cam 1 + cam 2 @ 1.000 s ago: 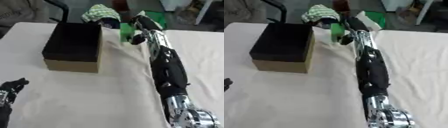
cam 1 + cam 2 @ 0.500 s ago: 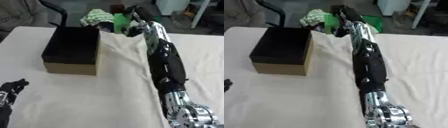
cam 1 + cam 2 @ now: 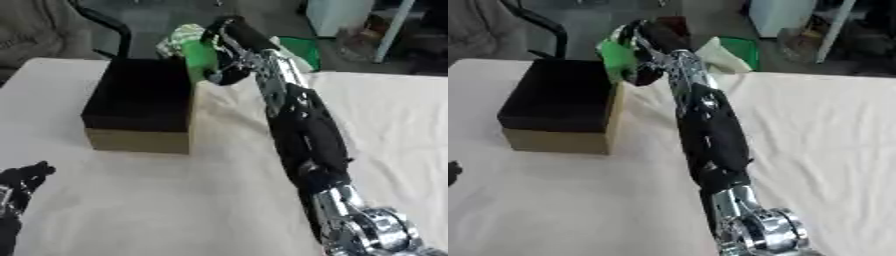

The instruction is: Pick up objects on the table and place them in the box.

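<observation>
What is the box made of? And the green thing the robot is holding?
The box looks like cardboard: dull tan walls, dark inside. The green thing in the right robot hand looks like smooth plastic, though that is hard to tell.

A table (image 3: pixel 131 210) draped in a pale cream cloth (image 3: pixel 833 130) fills most of the frame, its fabric lying in soft creases. Beyond its far edge, along the top of the frame, a grey floor (image 3: pixel 157 15) shows. A black curved bar (image 3: pixel 109 25) rises at upper left beside a grey-brown draped mass (image 3: pixel 35 30). At upper right stand a white cabinet-like unit (image 3: pixel 337 17) and a slanting white leg or post (image 3: pixel 394 30), with dark clutter behind them. Even, diffuse light falls across the cloth.
</observation>
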`<state>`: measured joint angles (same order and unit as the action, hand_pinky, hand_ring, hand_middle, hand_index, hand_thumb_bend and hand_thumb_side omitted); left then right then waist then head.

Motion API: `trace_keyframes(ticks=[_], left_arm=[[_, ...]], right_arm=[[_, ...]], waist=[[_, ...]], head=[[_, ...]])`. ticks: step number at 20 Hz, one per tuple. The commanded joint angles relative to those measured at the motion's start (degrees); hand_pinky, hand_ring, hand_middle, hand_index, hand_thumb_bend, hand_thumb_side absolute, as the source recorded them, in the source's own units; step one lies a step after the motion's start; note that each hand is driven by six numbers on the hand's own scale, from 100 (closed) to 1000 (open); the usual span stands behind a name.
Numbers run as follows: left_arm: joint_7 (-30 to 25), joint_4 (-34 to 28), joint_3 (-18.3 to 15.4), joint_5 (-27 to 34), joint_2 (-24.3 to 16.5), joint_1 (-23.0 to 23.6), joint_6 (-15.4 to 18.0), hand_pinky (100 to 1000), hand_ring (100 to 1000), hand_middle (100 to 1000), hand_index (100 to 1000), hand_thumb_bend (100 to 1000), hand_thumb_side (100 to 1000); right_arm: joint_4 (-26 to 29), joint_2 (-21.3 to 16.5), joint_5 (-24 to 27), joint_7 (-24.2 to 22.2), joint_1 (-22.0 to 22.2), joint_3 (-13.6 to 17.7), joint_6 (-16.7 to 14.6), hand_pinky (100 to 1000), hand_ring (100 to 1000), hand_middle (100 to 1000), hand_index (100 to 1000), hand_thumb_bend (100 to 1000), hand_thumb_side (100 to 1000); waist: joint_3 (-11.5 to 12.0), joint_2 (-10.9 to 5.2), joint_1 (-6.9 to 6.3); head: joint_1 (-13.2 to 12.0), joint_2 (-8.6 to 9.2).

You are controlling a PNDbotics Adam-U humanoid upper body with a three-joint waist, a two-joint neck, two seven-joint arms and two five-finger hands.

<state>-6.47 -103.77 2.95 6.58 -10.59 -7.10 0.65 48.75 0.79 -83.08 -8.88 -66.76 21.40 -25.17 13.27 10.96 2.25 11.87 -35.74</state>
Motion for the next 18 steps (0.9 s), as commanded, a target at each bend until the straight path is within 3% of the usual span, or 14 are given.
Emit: trace_keyframes(ticks=[1,8,10,12,14,15,18], left_arm=[[-0.1,-0.7,0.1,0.1,-0.6,-0.4,-0.1,1000,951,670,713,100,812],[-0.2,-0.6,0.2,0.0,-0.5,-0.4,-0.1,1000,952,670,713,100,814],[-0.2,-0.6,0.2,-0.1,-0.5,-0.4,-0.1,1000,952,670,713,100,814],[-0.2,-0.6,0.2,-0.1,-0.5,-0.4,-0.1,1000,952,669,713,100,815],[-0.2,-0.6,0.2,-0.1,-0.4,-0.4,-0.1,1000,952,669,713,100,815],[-0.2,-0.6,0.2,-0.2,-0.4,-0.4,-0.1,1000,952,669,712,100,815],[-0.2,-0.6,0.1,-0.2,-0.4,-0.4,-0.1,1000,952,669,712,100,814]], right_arm=[[-0.4,0.7,0.7,1.0,-1.4,-2.0,-2.3,799,671,391,548,366,100],[-0.1,2.5,1.1,1.3,-1.2,-3.1,-3.8,800,671,411,565,358,100],[-0.2,2.8,1.2,1.5,-1.1,-3.7,-4.6,802,678,459,621,367,100],[-0.6,3.1,1.3,1.5,-0.9,-4.4,-5.6,811,706,556,729,394,100],[-1.2,3.2,1.2,1.1,-0.9,-5.2,-7.1,833,753,710,826,439,100],[-1.6,3.3,1.2,0.6,-0.9,-5.6,-8.0,865,806,837,902,477,204],[-2.4,3.2,1.4,-1.4,-0.9,-6.3,-10.8,890,846,908,924,507,269]], waist=[[0.2,-0.87,-0.27],[0.5,-0.76,-0.2],[0.4,-0.75,-0.17],[0.4,-0.72,-0.14],[0.3,-0.7,-0.12],[0.3,-0.69,-0.11],[0.3,-0.71,-0.1]], head=[[0.3,0.05],[0.5,0.05],[0.5,0.01],[0.5,0.03],[0.5,0.04],[0.5,0.05],[0.4,0.09]])
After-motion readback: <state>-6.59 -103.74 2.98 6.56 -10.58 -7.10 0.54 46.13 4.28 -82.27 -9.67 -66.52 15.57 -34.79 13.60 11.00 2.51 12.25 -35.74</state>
